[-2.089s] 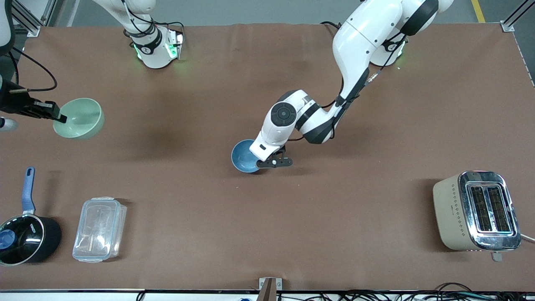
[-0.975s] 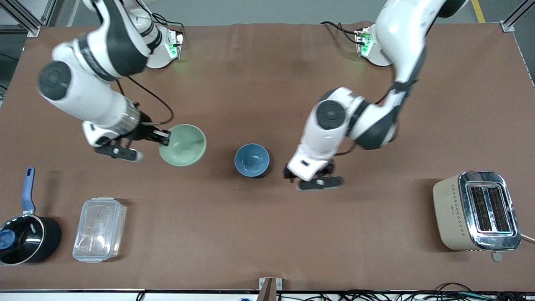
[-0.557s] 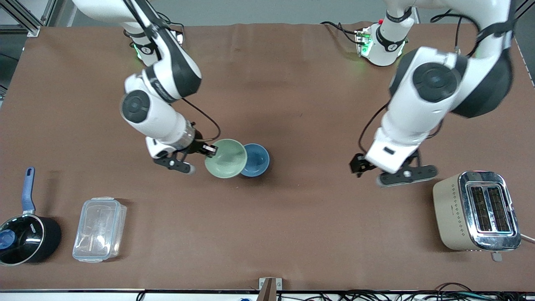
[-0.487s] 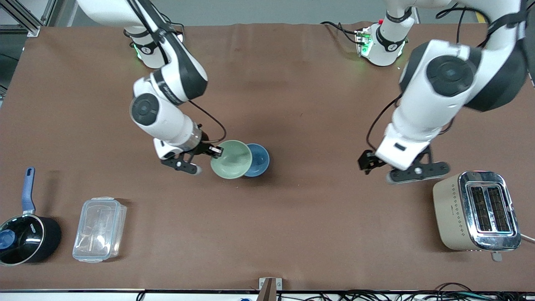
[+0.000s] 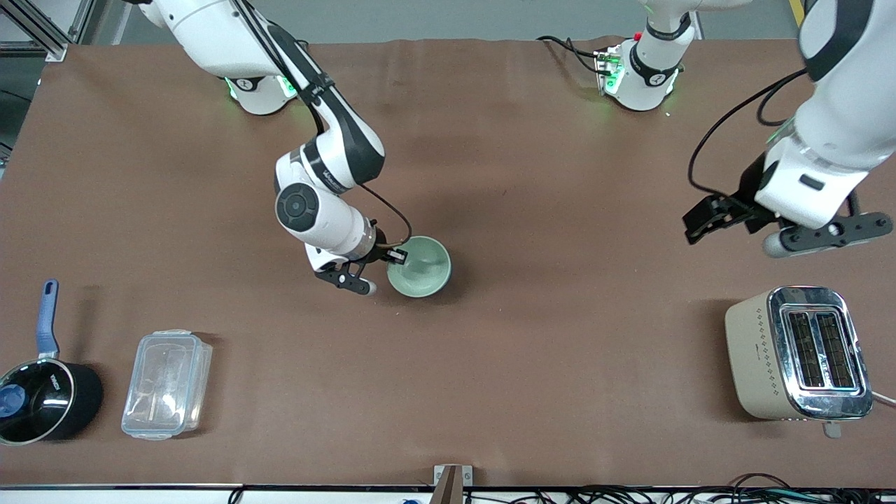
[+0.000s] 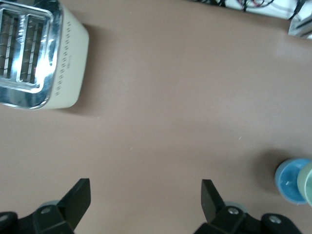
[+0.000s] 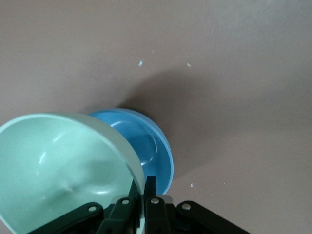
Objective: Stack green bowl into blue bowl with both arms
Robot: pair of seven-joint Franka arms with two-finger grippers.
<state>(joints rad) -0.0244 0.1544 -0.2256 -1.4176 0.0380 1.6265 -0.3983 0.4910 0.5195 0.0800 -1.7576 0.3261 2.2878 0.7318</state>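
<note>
Holding one green bowl [image 5: 420, 266] by its rim in my right gripper [image 5: 392, 256], pinched, mid-frame over one blue bowl [image 7: 146, 146], which the front view hides. My left gripper [image 5: 714, 217], fingers spread, empty, hangs at right of frame. Brown table [image 5: 532, 364]: one toaster [image 5: 798, 353] lower right; one saucepan [image 5: 42, 399], one clear container [image 5: 166, 383] lower left.
</note>
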